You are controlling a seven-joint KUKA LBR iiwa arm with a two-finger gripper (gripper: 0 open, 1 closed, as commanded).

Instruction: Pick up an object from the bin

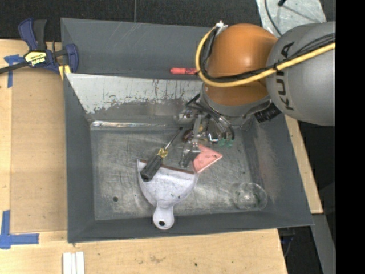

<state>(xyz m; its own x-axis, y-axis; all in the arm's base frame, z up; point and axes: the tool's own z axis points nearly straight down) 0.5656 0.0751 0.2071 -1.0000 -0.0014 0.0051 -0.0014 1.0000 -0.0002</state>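
My gripper [191,148] hangs low in the middle of the bin, under the orange dome, with its fingers spread apart. Its tips stand just left of a pink flat triangular piece [206,160] and touch or nearly touch that piece's left edge. Left of the tips lies a small screwdriver [155,163] with a black handle and a yellow collar, its shaft pointing up toward the gripper. Below it a white-grey scoop [167,192] lies with its handle toward the front wall. Nothing shows between the fingers.
A clear glass or plastic cup [250,195] lies on the bin floor at the front right. The arm and its yellow cables cover the bin's back right part.
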